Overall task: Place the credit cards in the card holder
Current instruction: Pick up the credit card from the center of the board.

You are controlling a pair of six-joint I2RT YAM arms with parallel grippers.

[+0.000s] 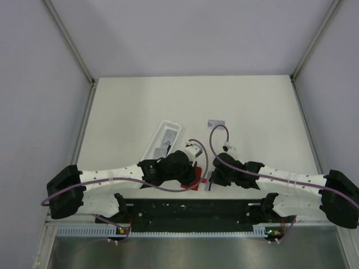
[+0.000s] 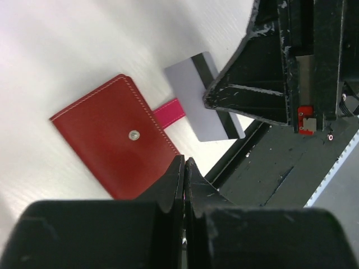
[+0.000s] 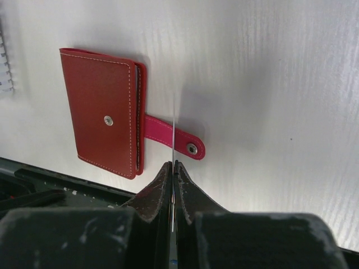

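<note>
The card holder [image 2: 106, 134] is a red wallet lying closed on the white table, its pink clasp tab [image 3: 168, 133] undone and stretched out flat. My right gripper [image 3: 174, 166] is shut on a grey credit card [image 2: 193, 84] with a dark stripe, held on edge just over the tab. The left wrist view shows that card's face beside the wallet. My left gripper [image 2: 185, 162] is shut with nothing in it, hovering over the wallet's near edge. From above, both grippers crowd the wallet [image 1: 194, 185]. Another credit card [image 1: 216, 123] lies flat farther back.
A long white slotted tray [image 1: 163, 140] lies at an angle behind the left gripper, with grey items in it. The black base rail [image 1: 190, 210] runs along the near table edge, close to the wallet. Cables loop above both wrists.
</note>
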